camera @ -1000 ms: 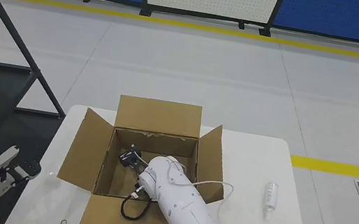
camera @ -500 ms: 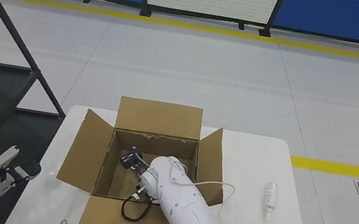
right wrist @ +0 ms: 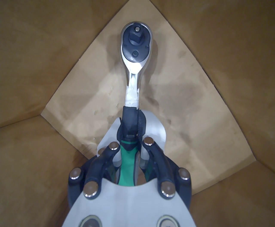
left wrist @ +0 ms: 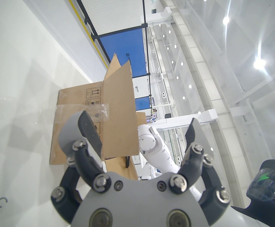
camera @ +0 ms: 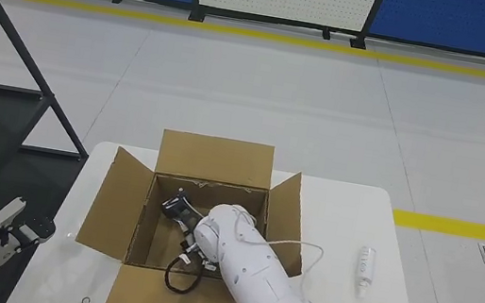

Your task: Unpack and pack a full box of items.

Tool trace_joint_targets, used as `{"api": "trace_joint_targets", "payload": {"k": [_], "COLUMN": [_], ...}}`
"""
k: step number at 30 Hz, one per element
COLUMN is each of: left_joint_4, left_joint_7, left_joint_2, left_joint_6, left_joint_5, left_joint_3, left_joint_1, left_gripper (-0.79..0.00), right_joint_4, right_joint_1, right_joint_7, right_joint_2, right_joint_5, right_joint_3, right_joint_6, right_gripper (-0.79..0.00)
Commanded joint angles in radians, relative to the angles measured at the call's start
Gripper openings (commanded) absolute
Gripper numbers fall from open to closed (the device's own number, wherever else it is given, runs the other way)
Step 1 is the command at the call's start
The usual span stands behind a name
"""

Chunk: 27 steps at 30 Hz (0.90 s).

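Ratchet wrench (right wrist: 135,47): clamped by handle in right gripper (right wrist: 131,133), inside box (camera: 215,159) | left gripper (left wrist: 139,126): wide open, holding nothing | bottle (camera: 364,266): out, near table (camera: 345,225) right edge | judged: packing unfinished.

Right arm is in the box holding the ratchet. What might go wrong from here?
1. The ratchet sticks out far beyond the right gripper, so its head may catch a wall of the box or twist in the grip.
2. The black cable loops at the box's near edge and might snag a flap.

Left gripper (left wrist: 141,129) spread, right gripper (right wrist: 131,126) clamped.
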Motion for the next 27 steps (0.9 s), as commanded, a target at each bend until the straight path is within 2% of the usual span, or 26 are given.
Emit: {"api": "trace_joint_targets", "payload": {"k": [1, 10, 20, 23, 27], "left_joint_4": [0.000, 0.000, 0.000, 0.000, 0.000], "left_joint_7": [0.000, 0.000, 0.000, 0.000, 0.000], "left_joint_2": [0.000, 0.000, 0.000, 0.000, 0.000], "left_joint_6": [0.000, 0.000, 0.000, 0.000, 0.000], "left_joint_5": [0.000, 0.000, 0.000, 0.000, 0.000], "left_joint_3": [0.000, 0.000, 0.000, 0.000, 0.000], "left_joint_1": [0.000, 0.000, 0.000, 0.000, 0.000], "left_gripper": [0.000, 0.000, 0.000, 0.000, 0.000], "right_joint_4": [-0.004, -0.028, -0.079, -0.118, -0.197], "right_joint_1": [0.002, 0.016, 0.015, -0.001, -0.036], "right_joint_7": [-0.001, -0.018, -0.061, -0.054, 0.032], "right_joint_2": [0.004, 0.028, 0.088, 0.112, 0.144], "right_joint_5": [0.001, 0.007, 0.025, 0.015, -0.012], "right_joint_3": [0.004, 0.027, 0.075, 0.089, 0.102], "right_joint_6": [-0.011, -0.069, -0.162, -0.143, -0.075], "right_gripper": [-0.785, -0.785, -0.785, -0.785, -0.785]}}
